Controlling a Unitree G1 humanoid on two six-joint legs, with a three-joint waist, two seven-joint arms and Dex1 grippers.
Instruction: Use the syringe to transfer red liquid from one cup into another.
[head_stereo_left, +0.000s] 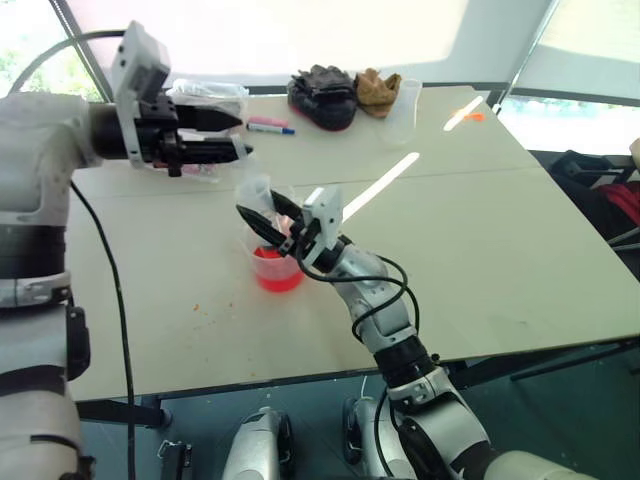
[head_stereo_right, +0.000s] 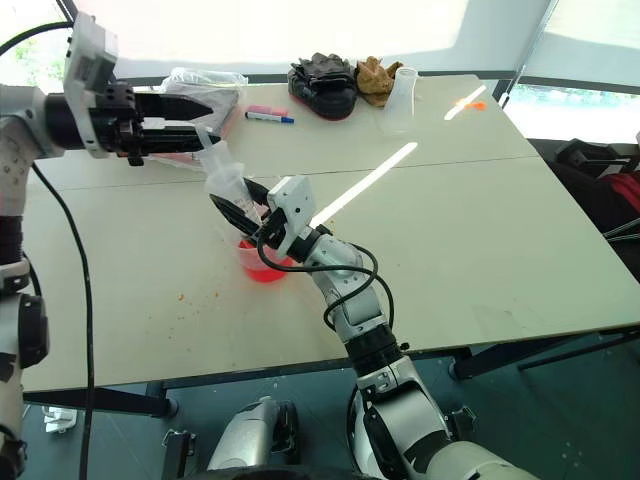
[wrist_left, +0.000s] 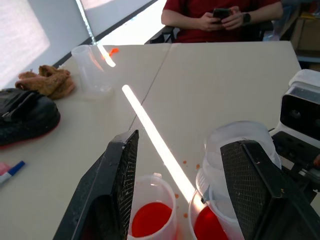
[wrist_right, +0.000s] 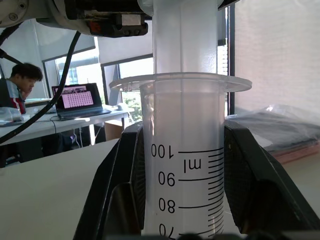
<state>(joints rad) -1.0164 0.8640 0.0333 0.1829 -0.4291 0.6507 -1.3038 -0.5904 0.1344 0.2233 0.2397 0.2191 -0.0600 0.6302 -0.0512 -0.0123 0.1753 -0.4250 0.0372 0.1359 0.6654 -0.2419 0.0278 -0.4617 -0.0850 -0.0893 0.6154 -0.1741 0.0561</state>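
Two cups stand side by side near the middle of the bench (head_stereo_left: 500, 250), both holding red liquid (wrist_left: 148, 219): the shorter cup (head_stereo_left: 277, 268) and the taller beaker cup (wrist_left: 150, 200) just beside it. Right tool (head_stereo_left: 262, 222) is pinching the syringe (head_stereo_left: 254, 192), its black fingers (wrist_right: 125, 185) pressed on either side of the clear barrel just below the flange; the syringe is tilted over the shorter cup, plunger end up toward the left tool. Left tool (head_stereo_left: 235, 135) hangs above the cups near the plunger end, fingers (wrist_left: 117, 185) spread apart with nothing between them. Far edge of the bench has markers (head_stereo_left: 270, 125), a dark glove (head_stereo_left: 322, 95), a brown rag (head_stereo_left: 377, 90) and another clear cup (head_stereo_left: 405, 108). A person (wrist_left: 220, 17) sits past the bench end holding a phone
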